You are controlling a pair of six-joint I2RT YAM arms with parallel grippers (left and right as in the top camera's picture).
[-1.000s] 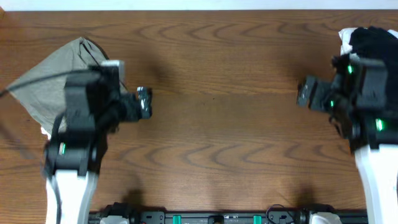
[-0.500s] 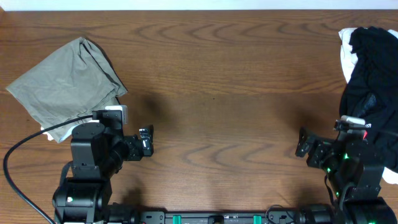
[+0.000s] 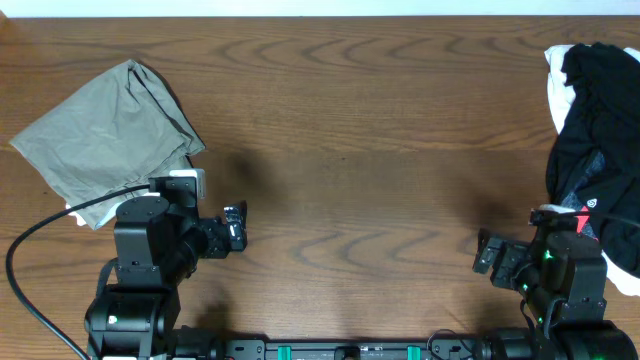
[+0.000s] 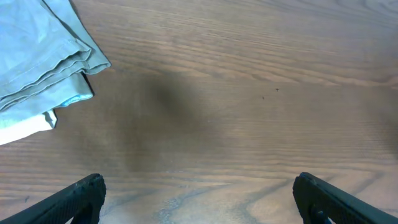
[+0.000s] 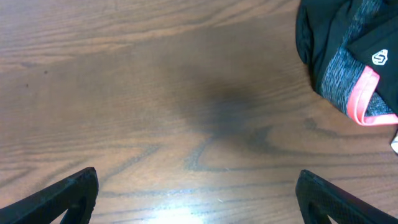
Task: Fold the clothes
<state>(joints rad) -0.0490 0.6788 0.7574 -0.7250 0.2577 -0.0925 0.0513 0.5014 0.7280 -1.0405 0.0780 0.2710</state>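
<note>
The clothes, a pair of khaki grey-green shorts, lie folded into a flat bundle at the table's far left. In the left wrist view the shorts fill the upper left corner, with a strip of pale blue lining showing at the lower edge. My left gripper hangs open near the front edge, to the right of and below the shorts and apart from them. Its dark fingertips stand wide over bare wood. At the front right my right gripper is open too, with nothing between its fingertips.
A heap of black garments with a white piece lies along the right edge, close beside the right arm. In the right wrist view it shows grey and pink trim. A black cable loops at the front left.
Both arms have drawn back toward the front edge: the left off the shorts, the right away from the black heap. The right arm slid a little further in the last half second.
</note>
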